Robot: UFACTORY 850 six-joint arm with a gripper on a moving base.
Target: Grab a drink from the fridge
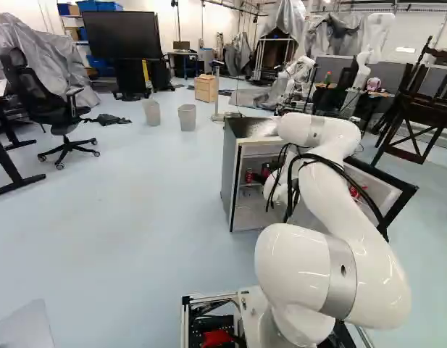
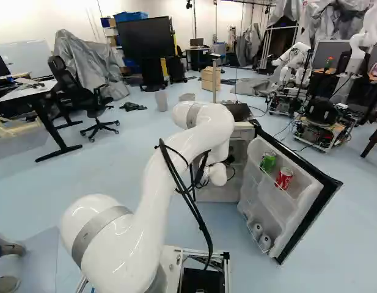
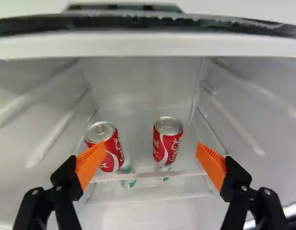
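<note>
The fridge (image 1: 228,170) stands open ahead of the base. My gripper (image 1: 272,169) shows as a dark shape at its opening, partly hidden by the arm. In the wrist view the gripper (image 3: 150,145) is open, its orange pads wide apart with nothing gripped. Ahead are two upright red cans on a shelf: one can (image 3: 168,141) stands between the lines of the fingers; the other can (image 3: 112,155) is partly covered by one finger. Green-marked items show under the shelf. On the door, a green can (image 2: 268,162) stands beside a red can (image 2: 284,178).
The open fridge door (image 2: 316,207) juts out beside the arm. The shelf's front edge (image 3: 148,175) crosses below the cans; a white ledge (image 3: 148,44) spans above them. Another robot (image 2: 322,122) stands beyond the door. An office chair (image 1: 56,109) and bins (image 1: 187,117) are farther off.
</note>
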